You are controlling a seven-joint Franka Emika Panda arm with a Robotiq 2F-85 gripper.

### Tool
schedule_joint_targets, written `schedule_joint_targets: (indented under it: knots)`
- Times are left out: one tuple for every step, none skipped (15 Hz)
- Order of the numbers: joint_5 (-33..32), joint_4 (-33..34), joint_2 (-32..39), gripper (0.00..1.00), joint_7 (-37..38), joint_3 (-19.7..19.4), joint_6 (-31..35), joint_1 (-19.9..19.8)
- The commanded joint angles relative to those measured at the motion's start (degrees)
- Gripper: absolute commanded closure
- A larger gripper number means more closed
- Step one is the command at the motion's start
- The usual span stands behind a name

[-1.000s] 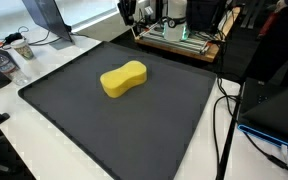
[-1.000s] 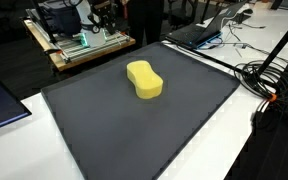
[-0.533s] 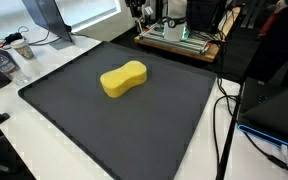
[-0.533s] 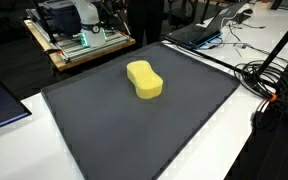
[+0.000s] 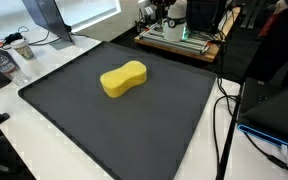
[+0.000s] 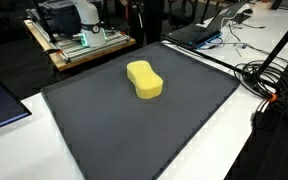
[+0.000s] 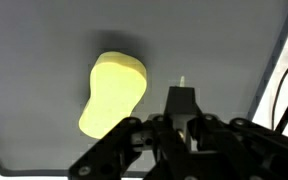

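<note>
A yellow peanut-shaped sponge (image 5: pixel 123 79) (image 6: pixel 144 80) lies alone on a large dark grey mat (image 5: pixel 134 135) (image 6: pixel 134 135). In the wrist view the sponge (image 7: pixel 114 93) sits left of my gripper (image 7: pixel 181 96), well below it on the mat (image 7: pixel 219 50). The jaws are slightly open with nothing between them. My gripper hangs high above the mat, clear of the sponge. In an exterior view a dark part of the arm (image 5: pixel 150 10) shows at the top edge.
A wooden platform with equipment (image 5: pixel 179 40) (image 6: pixel 79 45) stands behind the mat. Cables (image 5: pixel 224 110) (image 6: pixel 269 80) run along one side of the mat. A monitor stand (image 5: pixel 44 15) and a cup (image 5: pixel 22 48) sit at one corner, and a laptop (image 6: pixel 199 32) at another.
At the top edge of an exterior view the arm has drifted sideways to the right. The sponge has not moved. The jaws stay slightly open.
</note>
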Motion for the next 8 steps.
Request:
schedule_joint_targets:
  knots:
    - [-6.1, 1.6, 1.9, 0.96, 7.5, 6.1, -0.4, 0.4]
    - [-8.2, 2.5, 2.7, 0.96, 10.3, 8.2, -0.7, -0.4]
    - [-9.5, 3.4, 3.5, 0.96, 12.3, 9.5, -1.6, -0.5]
    - [-11.4, 4.4, 4.1, 0.96, 15.5, 11.4, -1.3, -1.2]
    - [-12.4, 5.9, 5.2, 0.96, 17.6, 12.4, -2.8, -1.3]
    - [-13.9, 7.2, 6.4, 0.96, 19.9, 13.6, -3.7, -1.9]
    - [-12.0, 3.4, 3.5, 0.96, 16.6, 10.3, -1.3, 1.1]
    - [-12.4, 4.1, 4.1, 0.84, 17.5, 10.7, -1.7, 1.2]
